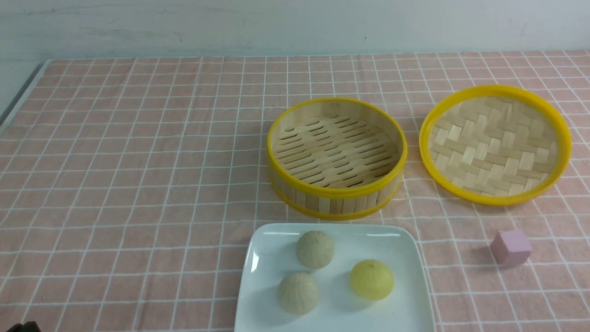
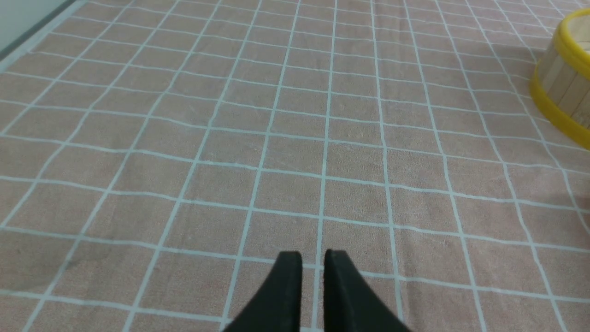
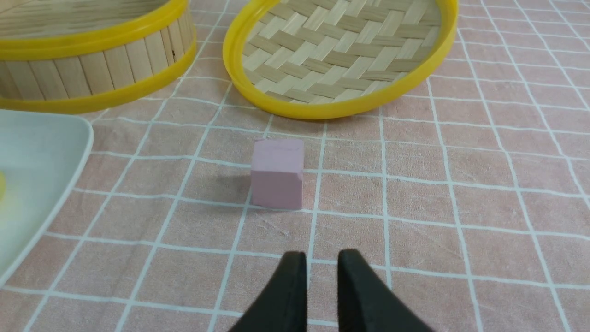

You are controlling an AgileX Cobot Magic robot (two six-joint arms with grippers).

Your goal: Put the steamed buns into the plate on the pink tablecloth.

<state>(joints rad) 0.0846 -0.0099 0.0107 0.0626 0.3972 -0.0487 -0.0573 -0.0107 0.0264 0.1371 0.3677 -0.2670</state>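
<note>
Three steamed buns lie on the white square plate [image 1: 265,281] at the front of the pink tablecloth [image 1: 138,184]: two beige buns [image 1: 315,249] [image 1: 298,292] and one yellow bun [image 1: 371,279]. My left gripper [image 2: 313,258] hovers over bare cloth well to the left of the plate, its black fingers slightly parted and holding nothing. My right gripper [image 3: 322,258] is to the right of the plate [image 3: 37,161], near the pink cube [image 3: 277,174], also slightly parted and holding nothing. Neither gripper's fingers show in the front view.
An empty yellow-rimmed bamboo steamer basket [image 1: 336,157] stands just behind the plate. Its woven lid [image 1: 495,145] lies upside down to the right. A small pink cube [image 1: 510,247] sits right of the plate. The table's left edge [image 1: 18,97] runs along the far left.
</note>
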